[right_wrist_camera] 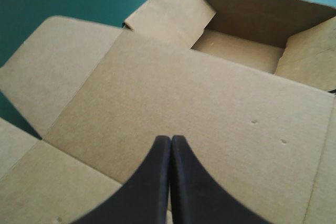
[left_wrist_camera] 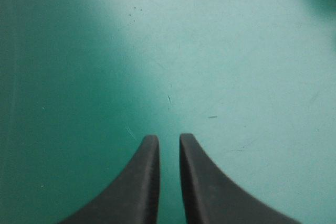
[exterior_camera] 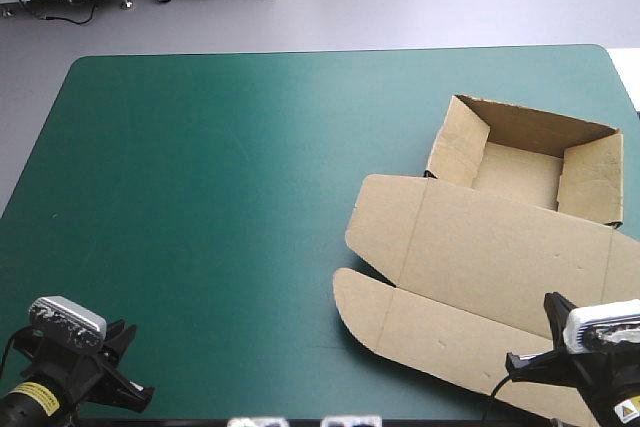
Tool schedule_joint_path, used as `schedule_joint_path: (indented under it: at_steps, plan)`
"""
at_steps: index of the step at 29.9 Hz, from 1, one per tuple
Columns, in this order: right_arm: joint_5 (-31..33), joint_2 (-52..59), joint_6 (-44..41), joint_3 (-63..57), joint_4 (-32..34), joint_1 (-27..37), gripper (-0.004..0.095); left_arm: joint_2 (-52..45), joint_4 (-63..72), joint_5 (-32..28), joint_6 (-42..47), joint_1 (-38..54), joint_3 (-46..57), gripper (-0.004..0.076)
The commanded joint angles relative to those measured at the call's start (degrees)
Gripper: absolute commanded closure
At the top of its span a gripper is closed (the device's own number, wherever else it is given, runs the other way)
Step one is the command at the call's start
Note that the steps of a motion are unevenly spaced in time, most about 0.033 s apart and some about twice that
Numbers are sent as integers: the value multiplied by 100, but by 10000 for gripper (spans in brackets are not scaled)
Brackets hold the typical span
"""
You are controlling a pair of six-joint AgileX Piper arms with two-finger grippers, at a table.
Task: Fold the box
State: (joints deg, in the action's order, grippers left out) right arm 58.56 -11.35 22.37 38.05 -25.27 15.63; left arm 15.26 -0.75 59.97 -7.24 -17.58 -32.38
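Observation:
The brown box (exterior_camera: 520, 172) lies at the table's right side as an open tray with its walls raised. Its lid (exterior_camera: 490, 247) lies flat toward the front edge, with side flaps spread. My right gripper (exterior_camera: 535, 332) sits at the front right over the lid's near part. In the right wrist view it (right_wrist_camera: 170, 139) is shut and holds nothing, well above the lid (right_wrist_camera: 199, 103), with the tray (right_wrist_camera: 241, 51) ahead. My left gripper (exterior_camera: 135, 367) rests at the front left, far from the box. In the left wrist view it (left_wrist_camera: 169, 139) is all but shut over bare teal-green cover.
The teal-green cover (exterior_camera: 200, 197) is bare across the left and middle of the table. The box's far right corner reaches close to the table's right edge (exterior_camera: 625, 97).

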Motion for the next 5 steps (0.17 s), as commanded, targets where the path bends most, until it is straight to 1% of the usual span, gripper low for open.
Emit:
schedule_joint_path:
  at_steps: [1, 3, 5]
  plan:
    - [-460, -106, 354, -181, -94, -240, 927, 62, 75, -504, 44, -41, 27, 626]
    - [-644, -106, 447, -296, -37, -284, 927, 62, 75, -620, 44, -41, 69, 626]
    - [-957, -106, 447, -459, 63, -284, 928, 62, 75, -799, 44, -41, 118, 626]
